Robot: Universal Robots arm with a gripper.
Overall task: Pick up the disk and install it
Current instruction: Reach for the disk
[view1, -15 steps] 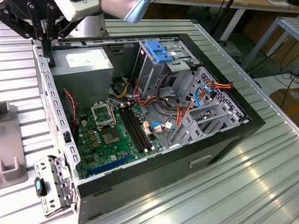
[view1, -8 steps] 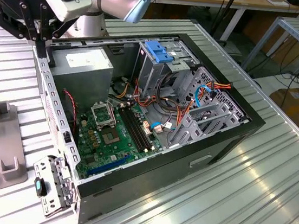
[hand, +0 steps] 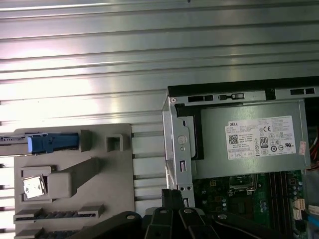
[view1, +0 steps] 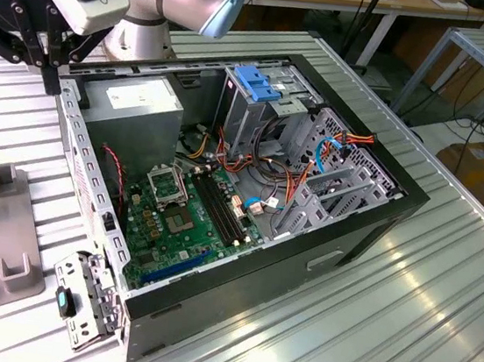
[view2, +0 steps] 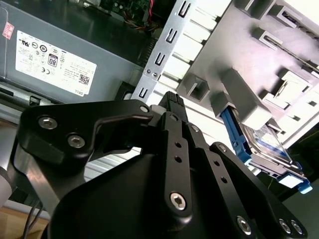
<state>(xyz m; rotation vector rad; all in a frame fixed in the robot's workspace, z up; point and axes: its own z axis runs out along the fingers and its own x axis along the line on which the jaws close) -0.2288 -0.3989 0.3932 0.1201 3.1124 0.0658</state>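
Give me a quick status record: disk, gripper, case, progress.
disk: in the grey holder beside the case, blue carrier showing in both wrist views
gripper: near the case's edge, apart from the disk, carrying nothing I can see
case: open, lying on the ridged table, power supply at the gripper's end
progress: disk not yet picked up

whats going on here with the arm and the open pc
A robot arm is working on getting a disk into the open PC case. The disk sits in a grey holder beside the case, not yet picked up. The claw hangs over the case's edge next to the holder, shut and holding nothing.
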